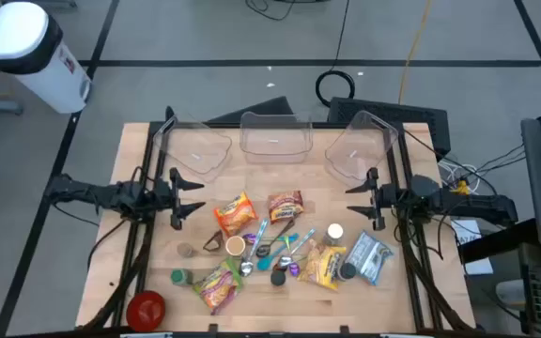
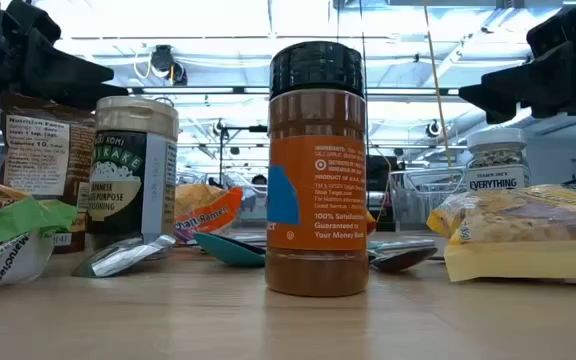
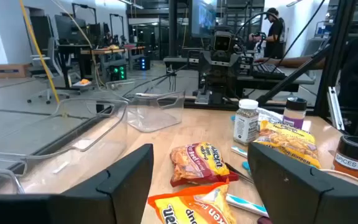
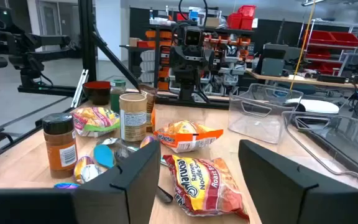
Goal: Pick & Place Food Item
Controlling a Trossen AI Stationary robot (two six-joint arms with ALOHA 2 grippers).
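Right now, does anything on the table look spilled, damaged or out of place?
Nothing spilled or damaged. The ramen packs, spoons and spice jars lie in a loose heap mid-table, while the three clear bins behind look empty. Both grippers, left and right, hover open at the sides.

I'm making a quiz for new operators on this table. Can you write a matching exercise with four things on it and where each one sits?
Things:
1. red bowl
2. middle clear bin
3. blue-and-white packet
4. left gripper

Places (seen from above):
a. at the table's far edge, between two other clear bins
b. at the table's near-left corner
c. over the table's left side, fingers open, holding nothing
d. at the right end of the food pile

Pairs: 1-b, 2-a, 3-d, 4-c
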